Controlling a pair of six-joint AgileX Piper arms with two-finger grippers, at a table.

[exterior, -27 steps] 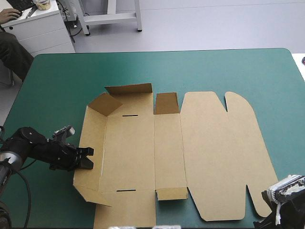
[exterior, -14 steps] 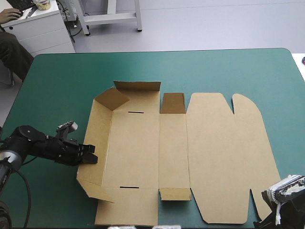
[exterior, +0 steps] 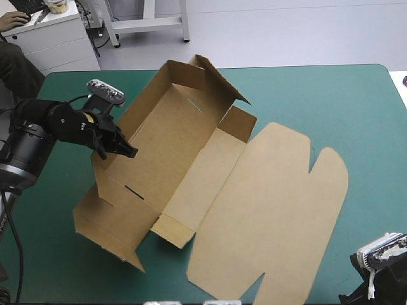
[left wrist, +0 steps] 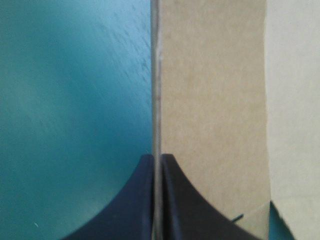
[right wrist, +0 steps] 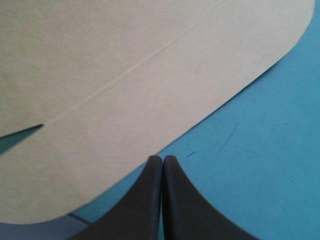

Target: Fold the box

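The brown box [exterior: 191, 165] lies turned at an angle on the teal-green cover [exterior: 331, 95]. Its left half stands as an open tray with walls raised, and the lid [exterior: 267, 210] lies flat toward the near right. My left gripper [exterior: 127, 151] is shut on the tray's long left wall, lifting it. In the left wrist view the board's thin edge runs between the fingers of that gripper [left wrist: 156, 161], with the wall [left wrist: 210, 100] on one side. My right gripper [right wrist: 162, 159] is shut and empty at the near right corner [exterior: 351, 297], just short of the lid's rounded flap [right wrist: 125, 75].
The lid's near end reaches over the table's near edge. Bare teal-green cover [exterior: 57, 254] shows at the near left beside the tray's corner flap, and also beyond the box along the far right.
My left gripper took hold of the long left wall, then rose and moved toward the far edge. The walls came up and the whole box swung round. The right arm stayed put.
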